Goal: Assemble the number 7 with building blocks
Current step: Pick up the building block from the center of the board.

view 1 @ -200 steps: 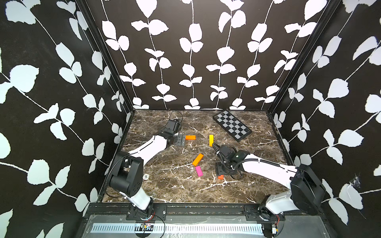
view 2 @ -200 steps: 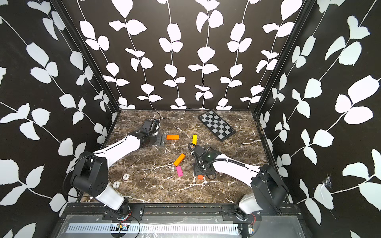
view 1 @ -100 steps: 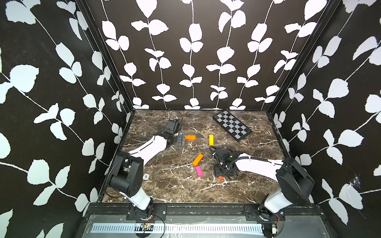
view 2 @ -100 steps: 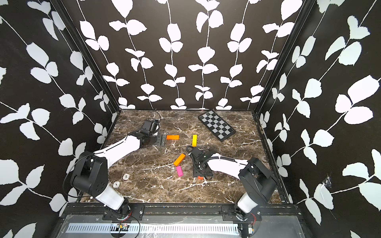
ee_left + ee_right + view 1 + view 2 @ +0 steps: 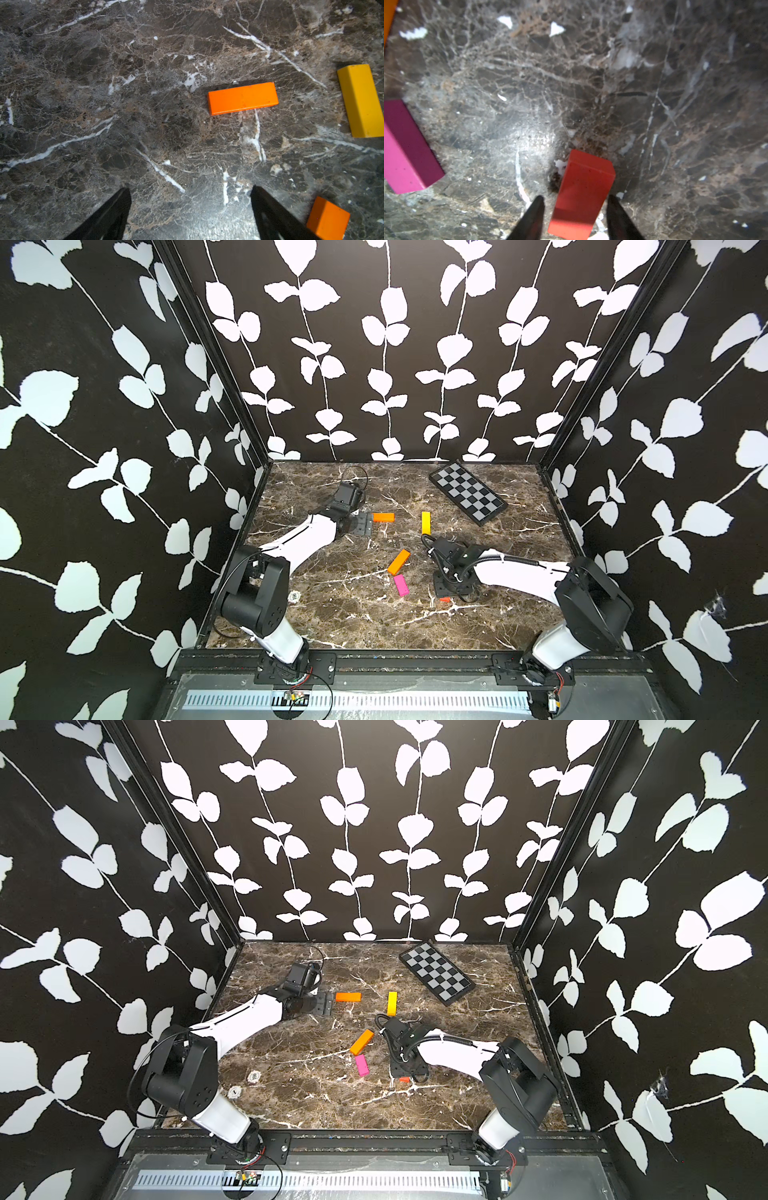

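Around the red-orange block, the right claw has narrowed.

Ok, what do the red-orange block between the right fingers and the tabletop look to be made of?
Red-orange rectangular block: likely painted wood or hard plastic; opaque, smooth, semi-matte faces, crisp edges, no visible grain. Dark brown veined tabletop: polished marble or a marble-print surface; white veins and a soft glare patch. Neither is certain.

A robot lab cell: leaf-print walls enclose a marble tabletop with two rail-mounted arms.
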Controlling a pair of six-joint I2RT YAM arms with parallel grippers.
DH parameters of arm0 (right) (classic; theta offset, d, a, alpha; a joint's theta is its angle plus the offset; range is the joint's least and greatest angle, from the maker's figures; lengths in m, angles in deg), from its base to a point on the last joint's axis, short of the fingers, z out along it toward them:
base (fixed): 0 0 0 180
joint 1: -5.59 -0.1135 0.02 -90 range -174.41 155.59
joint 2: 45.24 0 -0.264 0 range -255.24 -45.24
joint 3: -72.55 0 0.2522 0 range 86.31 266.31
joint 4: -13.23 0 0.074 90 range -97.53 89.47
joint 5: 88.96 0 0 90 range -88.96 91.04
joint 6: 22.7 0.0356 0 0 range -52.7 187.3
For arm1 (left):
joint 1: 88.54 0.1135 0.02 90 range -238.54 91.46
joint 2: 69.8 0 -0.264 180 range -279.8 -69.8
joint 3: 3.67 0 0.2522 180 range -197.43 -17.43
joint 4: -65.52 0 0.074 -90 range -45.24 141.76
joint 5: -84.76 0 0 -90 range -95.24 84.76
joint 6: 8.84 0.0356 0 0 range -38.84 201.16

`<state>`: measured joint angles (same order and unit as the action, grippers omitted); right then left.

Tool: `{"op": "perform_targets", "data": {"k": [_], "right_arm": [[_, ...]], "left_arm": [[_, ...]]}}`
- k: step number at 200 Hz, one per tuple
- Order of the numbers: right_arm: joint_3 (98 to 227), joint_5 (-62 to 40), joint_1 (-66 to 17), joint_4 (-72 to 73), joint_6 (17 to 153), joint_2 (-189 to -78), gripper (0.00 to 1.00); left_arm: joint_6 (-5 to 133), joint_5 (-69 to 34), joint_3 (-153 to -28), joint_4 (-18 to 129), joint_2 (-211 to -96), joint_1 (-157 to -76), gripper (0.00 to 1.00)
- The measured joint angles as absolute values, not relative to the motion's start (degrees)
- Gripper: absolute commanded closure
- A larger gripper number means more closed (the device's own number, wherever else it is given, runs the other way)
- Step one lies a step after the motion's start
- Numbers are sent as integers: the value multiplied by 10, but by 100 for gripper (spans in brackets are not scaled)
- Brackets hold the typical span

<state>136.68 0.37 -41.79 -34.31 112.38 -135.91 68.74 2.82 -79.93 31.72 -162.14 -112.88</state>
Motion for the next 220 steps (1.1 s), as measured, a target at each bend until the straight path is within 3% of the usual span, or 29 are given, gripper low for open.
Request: {"op": "perform_targets", "data": {"k": [55, 86, 121, 220], "right_arm": [[1387, 4, -417, -350, 1115, -1383, 73], [1389, 4, -417, -353, 1110, -1384, 91], [1398, 16, -417, -359, 1091, -1387, 100], [1462, 83, -400, -358, 974, -1333, 100]], "left_arm": [[687, 34, -796, 318, -1618, -1129, 8], [687, 37, -794, 319, -1617, -1129, 8], [687, 38, -793, 319, -1617, -1129, 8], [687, 36, -793, 319, -1617, -1129, 3]]}}
